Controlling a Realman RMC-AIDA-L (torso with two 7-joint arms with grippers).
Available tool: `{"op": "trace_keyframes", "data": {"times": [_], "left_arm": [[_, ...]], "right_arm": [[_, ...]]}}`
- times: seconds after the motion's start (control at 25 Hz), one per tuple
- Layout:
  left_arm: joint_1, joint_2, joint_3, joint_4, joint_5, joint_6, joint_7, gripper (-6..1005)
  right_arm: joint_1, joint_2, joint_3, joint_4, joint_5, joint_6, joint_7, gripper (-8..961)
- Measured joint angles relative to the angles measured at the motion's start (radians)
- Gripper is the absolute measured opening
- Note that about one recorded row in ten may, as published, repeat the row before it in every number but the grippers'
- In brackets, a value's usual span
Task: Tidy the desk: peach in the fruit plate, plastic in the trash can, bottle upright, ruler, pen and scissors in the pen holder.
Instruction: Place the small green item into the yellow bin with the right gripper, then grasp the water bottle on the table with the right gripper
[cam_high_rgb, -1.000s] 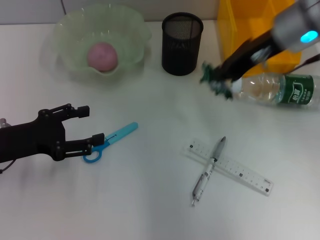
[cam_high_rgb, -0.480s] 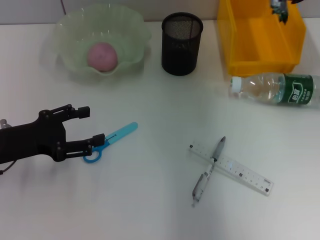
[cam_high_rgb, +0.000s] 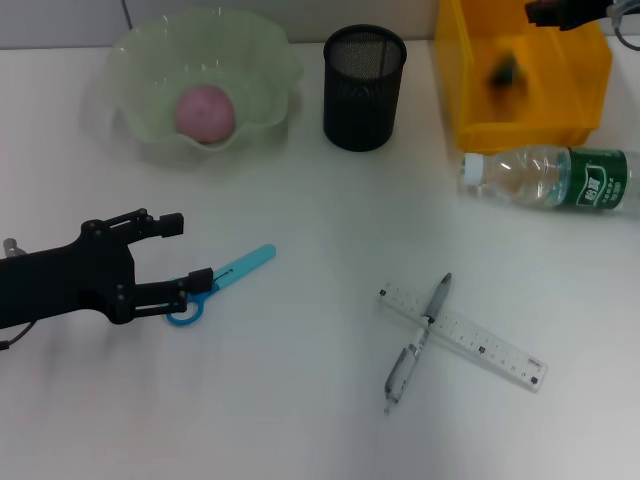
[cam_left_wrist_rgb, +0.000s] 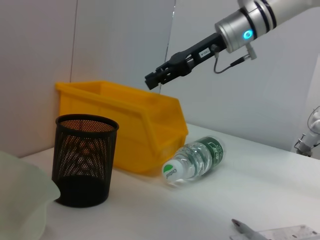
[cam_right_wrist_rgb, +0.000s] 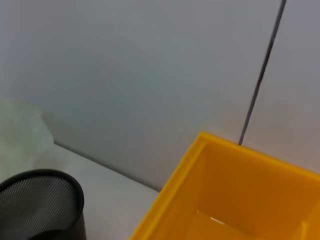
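Head view: you see the white table (cam_high_rgb: 300, 420) with the task's things spread across it.
Right claw (cam_high_rgb: 545, 12): it hangs above the far rim of the yellow bin (cam_high_rgb: 590, 95); you cannot tell whether its fingers are spread or pressed together.
Plastic (cam_high_rgb: 503, 70): a dark blurred scrap inside the yellow bin, apart from the claw.
Left claw (cam_high_rgb: 190, 252): spread wide, low over the table, lower finger above the scissors (cam_high_rgb: 222, 281) at their blue handle ring.
Peach (cam_high_rgb: 205, 111): lying in the green fruit plate (cam_high_rgb: 135, 60).
Bottle (cam_high_rgb: 548, 181): on its side just in front of the bin, white cap toward the pen holder (cam_high_rgb: 364, 88).
Pen (cam_high_rgb: 418, 339): lying crossed over the clear ruler (cam_high_rgb: 480, 343), near the table's middle.
Pen holder: black mesh, upright, between plate and bin.
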Motion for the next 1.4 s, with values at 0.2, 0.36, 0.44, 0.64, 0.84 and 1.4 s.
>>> {"op": "trace_keyframes", "data": {"times": [0.2,0.36,0.44,0.64,0.84,1.4], "left_arm": [[0.0,0.0,0.0,0.0,0.0,0.008,0.0,860],[-0.004,0.0,0.0,0.0,0.0,0.009,0.0,860],[-0.006,0.0,0.0,0.0,0.0,0.009,0.0,860],[-0.013,0.0,0.0,0.0,0.0,0.009,0.0,860],[-0.026,-0.002,0.006,0.0,0.0,0.011,0.0,859],[-0.045,-0.007,0.011,0.0,0.0,0.011,-0.002,859]], "right_arm": [[-0.023,0.017,0.005,-0.032,0.051,0.03,-0.026,413],[-0.094,0.012,0.01,-0.051,0.34,0.031,-0.16,653],[-0.156,-0.006,0.012,-0.045,0.599,-0.02,-0.274,724],[-0.256,-0.065,0.013,0.072,1.015,-0.288,-0.495,795],[-0.293,-0.124,0.021,0.26,1.089,-0.607,-0.656,795],[-0.245,-0.138,0.019,-0.067,0.337,-0.811,-0.51,796]]}}
